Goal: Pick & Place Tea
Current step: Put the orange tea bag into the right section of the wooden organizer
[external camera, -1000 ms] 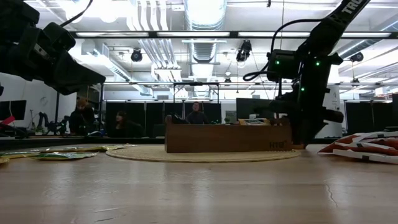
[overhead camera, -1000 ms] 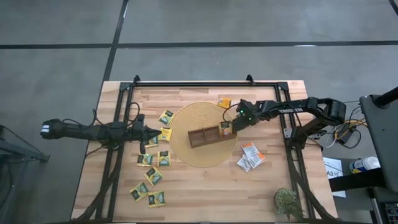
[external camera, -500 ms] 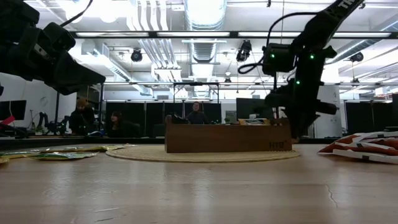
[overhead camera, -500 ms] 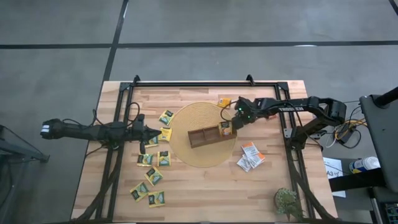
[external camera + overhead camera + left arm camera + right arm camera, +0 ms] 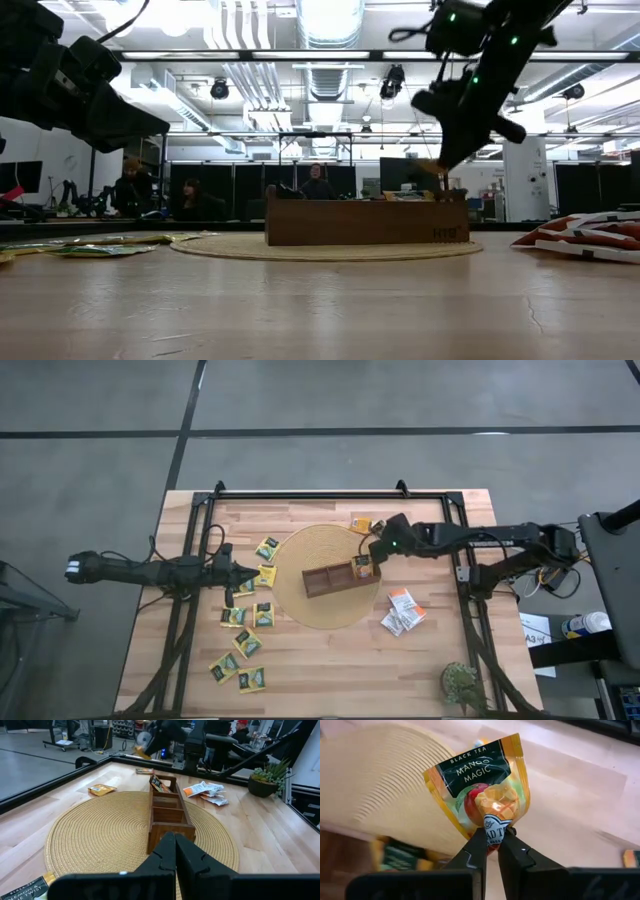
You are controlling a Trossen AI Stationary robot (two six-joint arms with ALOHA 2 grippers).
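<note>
We note the right gripper (image 5: 491, 851) pinching a Mango Magic tea packet (image 5: 480, 782) by its edge, lifted above the table near the wooden tray's (image 5: 337, 577) end compartment, probably for dropping in. The left gripper (image 5: 175, 851) waits closed, empty, beside the round woven mat (image 5: 105, 835).

Wooden tray (image 5: 331, 577) on round mat (image 5: 327, 575) mid-table, packets (image 5: 243, 641) left of mat, more packets (image 5: 403, 610) right.
</note>
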